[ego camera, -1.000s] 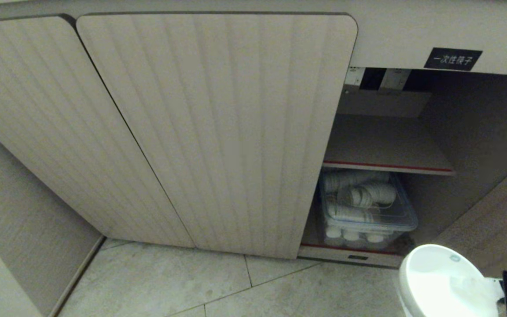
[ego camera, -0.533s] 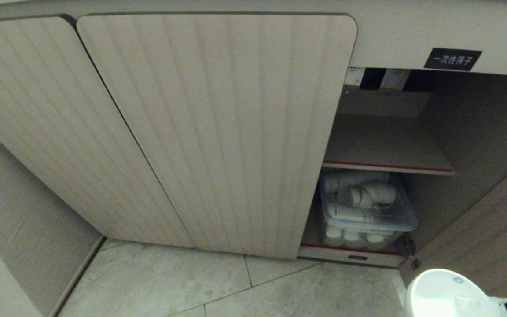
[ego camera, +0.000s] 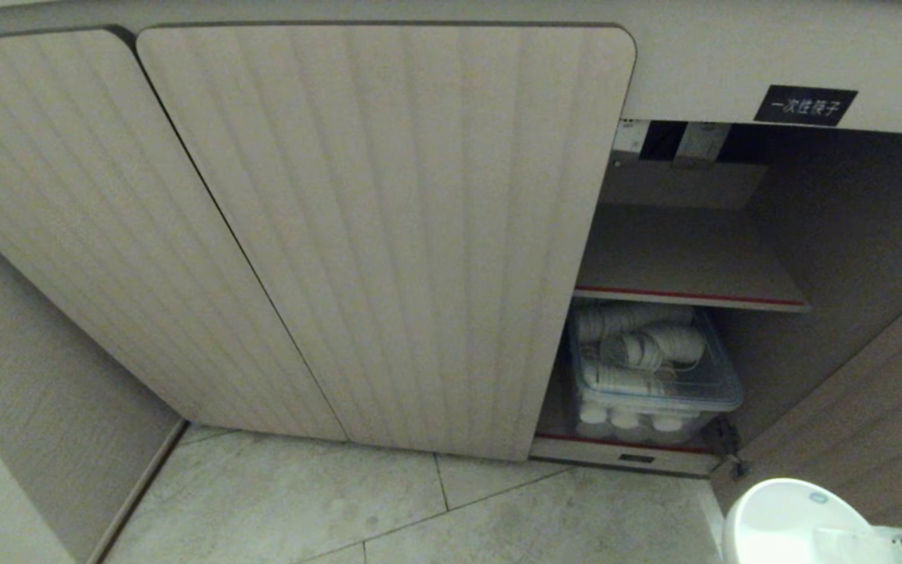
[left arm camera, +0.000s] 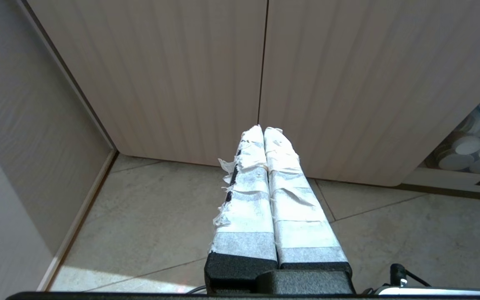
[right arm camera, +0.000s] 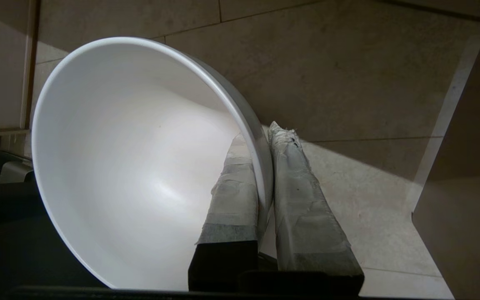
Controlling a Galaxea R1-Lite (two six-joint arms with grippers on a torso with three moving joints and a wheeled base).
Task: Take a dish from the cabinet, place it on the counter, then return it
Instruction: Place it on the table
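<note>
White glossy bowl [right arm camera: 140, 166] hangs low over the floor tiles, outside the cabinet [ego camera: 686, 258], its thin rim pinched by the right claw [right arm camera: 263, 137]; any jolt could slip it.

pale tiled floor [ego camera: 388, 509] — sunlit patch
</note>
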